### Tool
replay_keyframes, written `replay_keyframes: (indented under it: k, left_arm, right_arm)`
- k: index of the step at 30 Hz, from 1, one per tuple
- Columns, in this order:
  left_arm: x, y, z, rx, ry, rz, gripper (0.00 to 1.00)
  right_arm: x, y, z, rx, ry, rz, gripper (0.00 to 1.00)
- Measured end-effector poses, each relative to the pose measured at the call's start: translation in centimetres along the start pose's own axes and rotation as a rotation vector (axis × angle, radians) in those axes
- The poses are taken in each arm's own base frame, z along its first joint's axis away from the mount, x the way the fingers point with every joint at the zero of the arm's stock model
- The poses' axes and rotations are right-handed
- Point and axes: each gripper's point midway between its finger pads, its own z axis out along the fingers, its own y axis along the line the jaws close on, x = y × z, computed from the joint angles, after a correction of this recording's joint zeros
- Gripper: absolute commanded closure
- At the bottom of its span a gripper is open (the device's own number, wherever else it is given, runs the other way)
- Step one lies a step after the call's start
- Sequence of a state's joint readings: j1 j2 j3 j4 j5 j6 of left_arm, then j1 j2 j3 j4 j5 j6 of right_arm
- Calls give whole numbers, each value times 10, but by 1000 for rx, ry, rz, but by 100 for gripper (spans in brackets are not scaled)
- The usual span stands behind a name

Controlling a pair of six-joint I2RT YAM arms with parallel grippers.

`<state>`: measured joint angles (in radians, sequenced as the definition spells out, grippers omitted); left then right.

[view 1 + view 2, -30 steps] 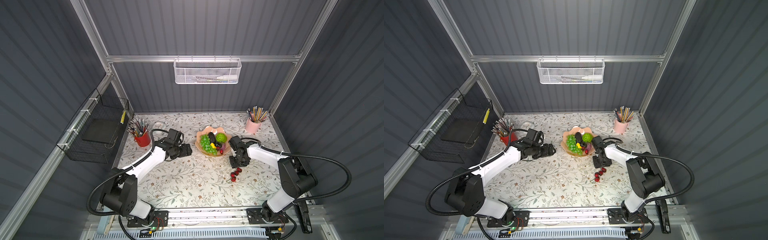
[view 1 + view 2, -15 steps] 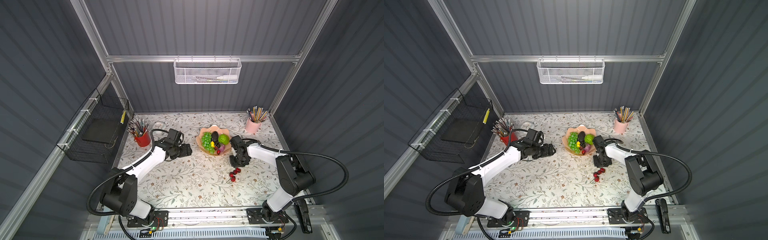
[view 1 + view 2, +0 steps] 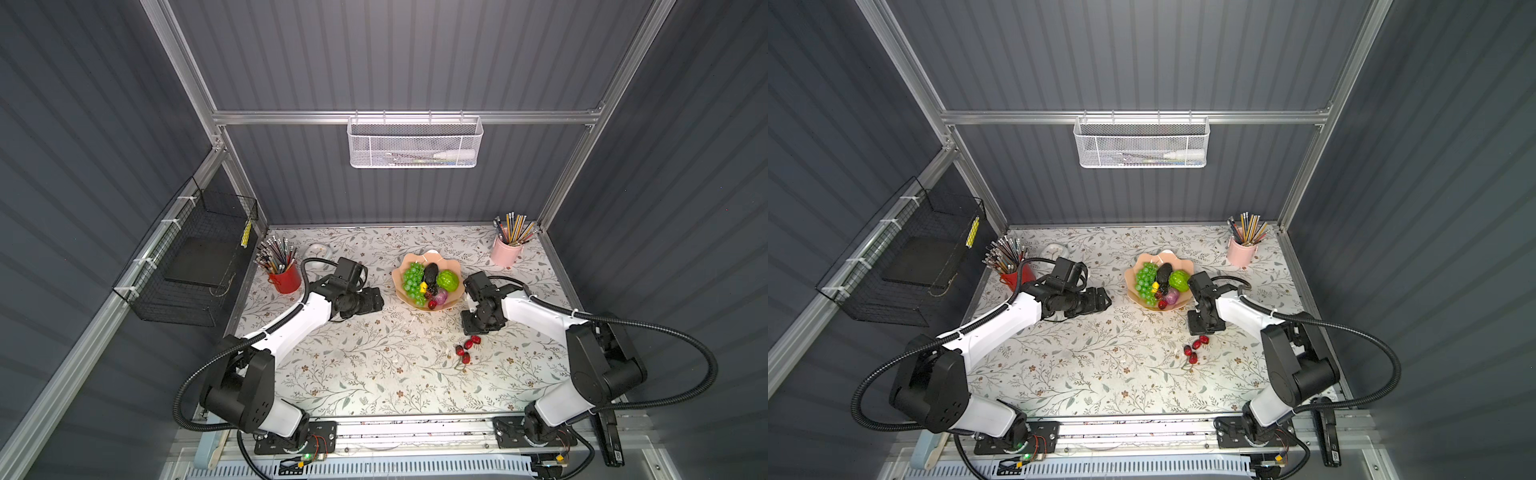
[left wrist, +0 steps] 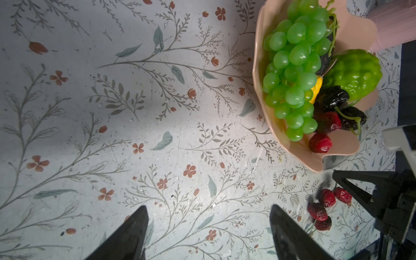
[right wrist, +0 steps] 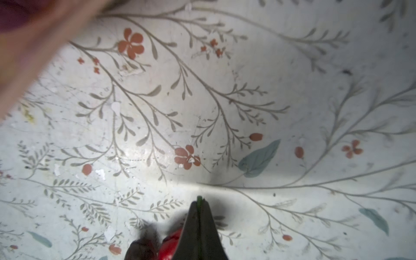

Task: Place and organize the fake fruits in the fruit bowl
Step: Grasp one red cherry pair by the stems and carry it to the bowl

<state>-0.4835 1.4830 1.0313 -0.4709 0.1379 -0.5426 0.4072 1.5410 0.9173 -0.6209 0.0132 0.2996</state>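
Fruit nearly fills the wide salmon-pink faceted fruit bowl, which stands toward the back middle of the floral-printed surface. A green plastic grape bunch lies along the bowl's left side, a black avocado at the centre and a bumpy lime-green ball at the right. A small yellow lemon and a purple round fruit sit in front of them, and a single red cherry rests against the near rim. The left wrist view also shows dark stemmed cherries tucked between the grapes and the green ball. One cluster of red stemmed cherries lies outside on the surface, near the bowl's front right. The right tool is lowered over the far end of that cluster with its jaws pressed together. In the right wrist view a thin green stem shows pinched between them, and a red cherry sits right against the fingers. The left tool hovers just left of the bowl, pointing toward it, jaws spread wide and gripping nothing.
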Motion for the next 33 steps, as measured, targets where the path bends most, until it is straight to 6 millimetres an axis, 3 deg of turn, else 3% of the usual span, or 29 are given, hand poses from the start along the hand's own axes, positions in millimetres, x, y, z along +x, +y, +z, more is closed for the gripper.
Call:
replay_keyframes:
  k: [9,16,25,33]
  left_arm:
    - [-1,1,0,-6,-3,0,15]
    - [1,3,0,-14,2,-2,15]
    - [1,3,-5,-20,-3,-1,15]
    - [1,5,-5,-26,-3,-2,15]
  right_arm:
    - [-31,3,-49,-15,-160,8,100]
    - [-94,23,-83,-57,-284,-10,100]
    - [-133,42,-82,-95,-305,-45,100]
    - [-135,48,-53,-104,-243,-66,100]
